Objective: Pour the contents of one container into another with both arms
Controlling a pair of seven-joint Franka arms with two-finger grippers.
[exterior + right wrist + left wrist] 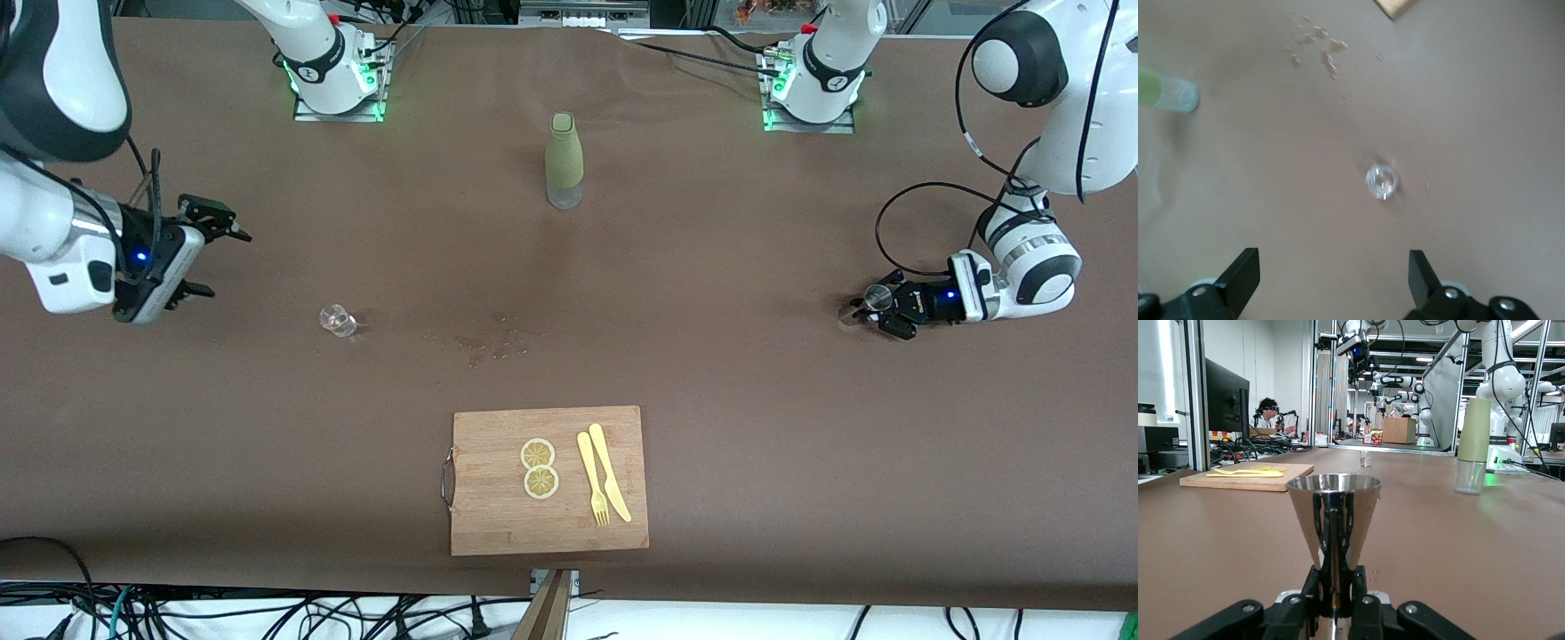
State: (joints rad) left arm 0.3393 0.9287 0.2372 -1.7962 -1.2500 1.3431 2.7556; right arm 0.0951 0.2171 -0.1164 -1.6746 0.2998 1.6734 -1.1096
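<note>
A small metal cone-shaped cup (pixel 1333 513) sits low at the table near the left arm's end, and my left gripper (pixel 1336 580) is shut on its narrow waist. From the front camera the cup (pixel 877 296) shows at the tip of the left gripper (pixel 876 309). A small clear glass (pixel 338 321) stands on the table toward the right arm's end. My right gripper (pixel 216 258) hangs open in the air near that end with nothing between its fingers. In the right wrist view the glass (pixel 1381 181) lies ahead of the right gripper (pixel 1333 272).
A green-sleeved bottle (pixel 564 160) stands mid-table near the bases. A wooden cutting board (pixel 498 524) near the front edge carries two lemon slices (pixel 539 468), a yellow fork (pixel 593 480) and knife (pixel 610 471). Wet spots (pixel 498 345) mark the cloth mid-table.
</note>
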